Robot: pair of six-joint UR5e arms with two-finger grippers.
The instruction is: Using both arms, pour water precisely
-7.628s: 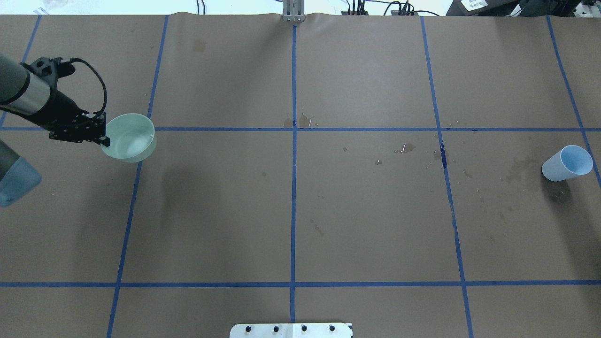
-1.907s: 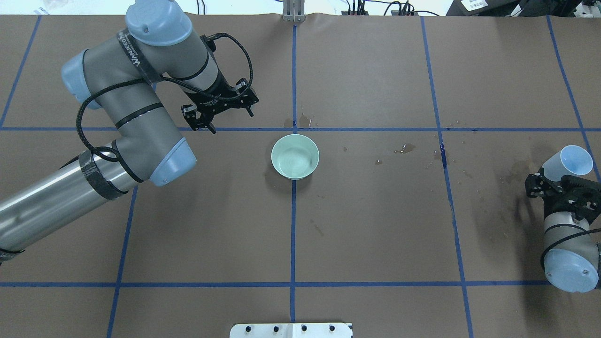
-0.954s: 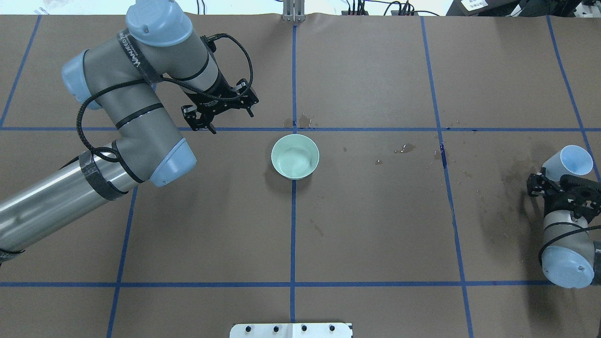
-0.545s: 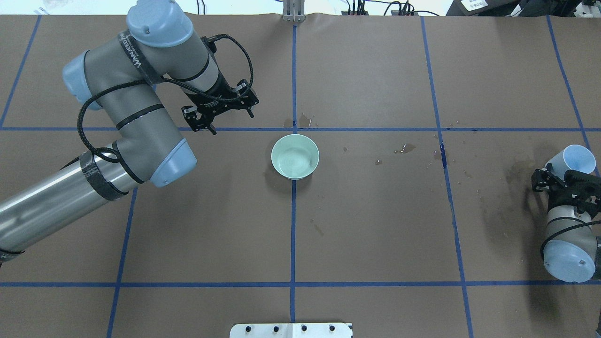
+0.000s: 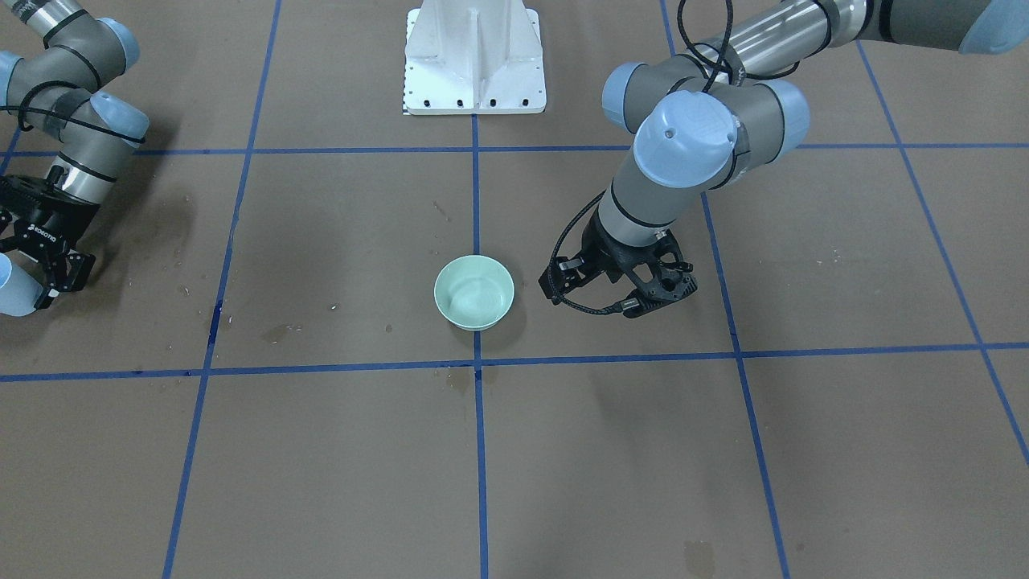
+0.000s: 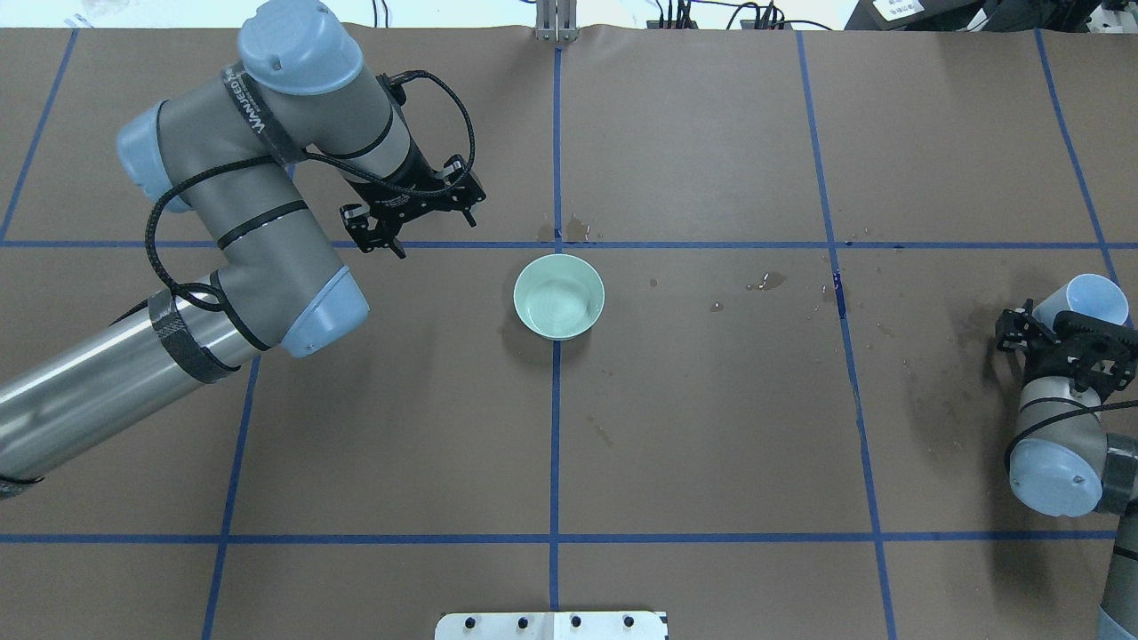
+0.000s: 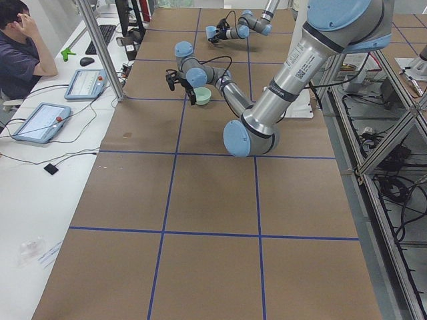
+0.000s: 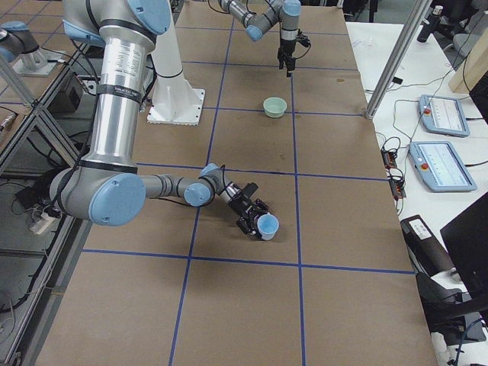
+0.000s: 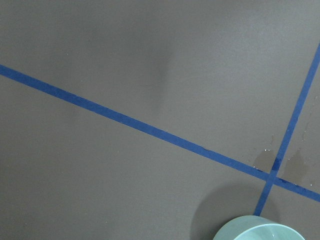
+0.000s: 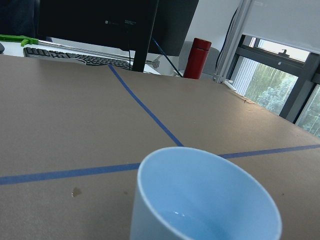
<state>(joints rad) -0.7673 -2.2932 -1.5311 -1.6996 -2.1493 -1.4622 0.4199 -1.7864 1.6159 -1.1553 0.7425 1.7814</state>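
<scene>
Cup (image 6: 1086,300): likely light, thin-walled, slippery when wet.
Best held below rim, where right pincer (image 6: 1062,327) straddles it, grip unconfirmed; left pincer (image 6: 413,222) wide, empty.

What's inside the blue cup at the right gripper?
Inside the blue cup, only a faint sheen of water shows low on the wall. The bottom is cut off by the frame, so the level is unseen.
</scene>
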